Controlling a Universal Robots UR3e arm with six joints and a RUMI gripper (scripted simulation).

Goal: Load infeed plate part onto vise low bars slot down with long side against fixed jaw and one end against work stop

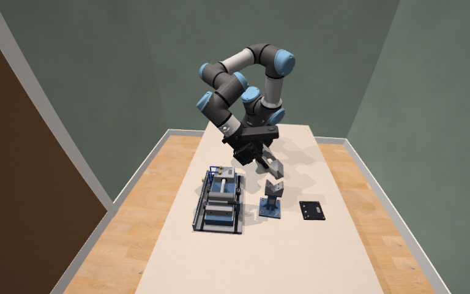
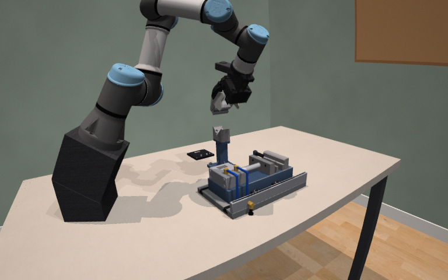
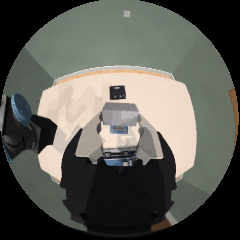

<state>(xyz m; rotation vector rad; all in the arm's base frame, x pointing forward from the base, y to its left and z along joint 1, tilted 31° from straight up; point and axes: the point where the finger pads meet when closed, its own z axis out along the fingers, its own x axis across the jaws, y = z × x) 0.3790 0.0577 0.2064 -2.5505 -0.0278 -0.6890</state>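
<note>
- gripper: jaws pinching the part, a grey block, clear above the worktop.
- part: tilted in the top view, near and above the v-block, not touching it; slot direction cannot be told.
- vise: beside the top view's left long edge.
- infeed plate: between v-block and right long edge, same view.
- arm base: at the far short edge there.

Infeed plate blk, V-block lt gry.
</note>
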